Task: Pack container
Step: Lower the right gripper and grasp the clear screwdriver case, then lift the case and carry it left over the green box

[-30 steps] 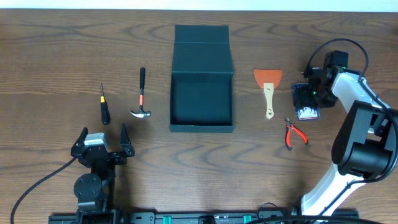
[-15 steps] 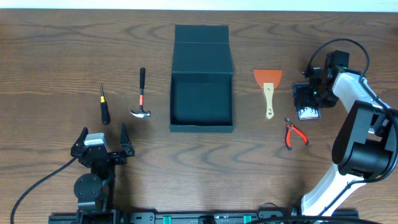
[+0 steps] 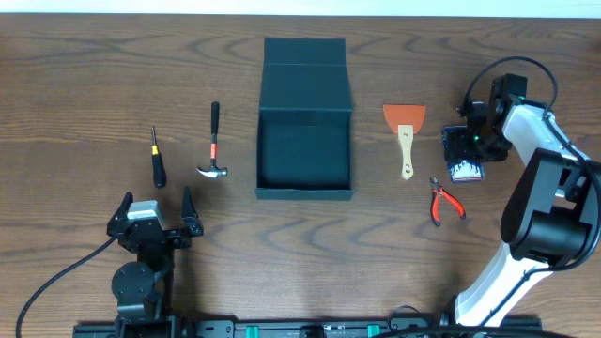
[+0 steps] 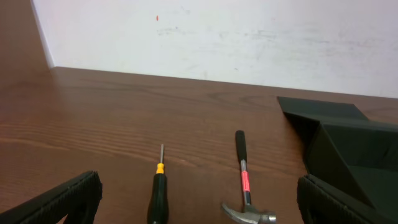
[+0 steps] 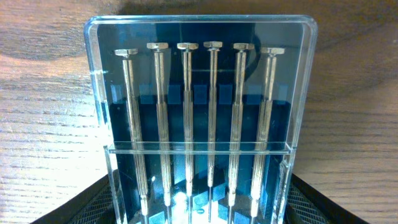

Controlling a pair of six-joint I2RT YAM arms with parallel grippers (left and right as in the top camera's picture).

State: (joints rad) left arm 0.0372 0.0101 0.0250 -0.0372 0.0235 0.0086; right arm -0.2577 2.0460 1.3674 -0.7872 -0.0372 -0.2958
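The container (image 3: 304,150) is set at the middle of the table (image 3: 84,75), between the hammer (image 3: 214,145) and the scraper (image 3: 404,136). Its long axis is run from the near edge to the far edge, with the hinged lid laid back flat toward the far side and the opening turned upward. It is seen as dark teal-green, rigid and square-walled. The left gripper (image 3: 155,211) is spread wide, and nothing is held. The right gripper (image 3: 465,150) is placed astride the blue case (image 5: 199,124) of silver bits. The case is clamped.
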